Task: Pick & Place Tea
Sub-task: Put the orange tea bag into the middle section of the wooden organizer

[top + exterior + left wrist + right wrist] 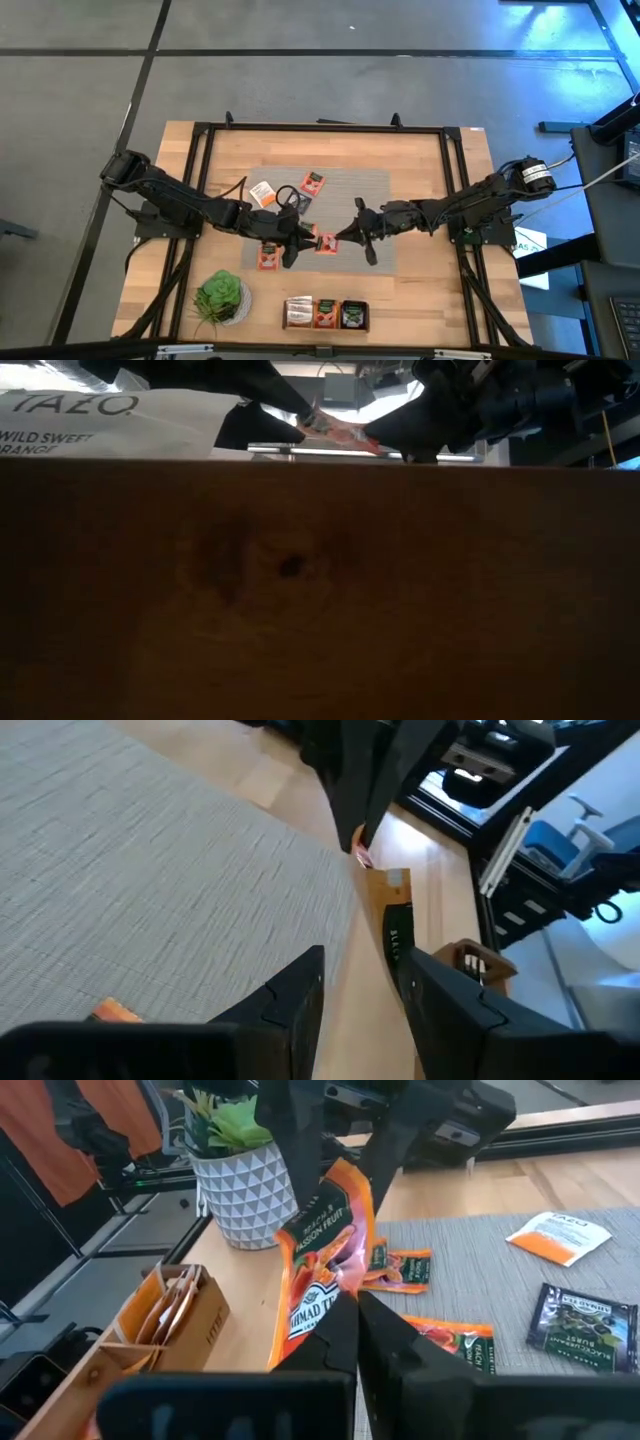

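Tea sachet [325,1270], lettering legible only at the wrist, pinched by right end effector [352,1305].

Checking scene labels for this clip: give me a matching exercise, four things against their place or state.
1. right end effector
2. left end effector
3. potted plant
4. white-and-orange sachet

A. flat on the grey mat
B. open
C. on the bare table, beside the wooden box
D. shut on an orange sachet

Pairs: 1-D, 2-B, 3-C, 4-A
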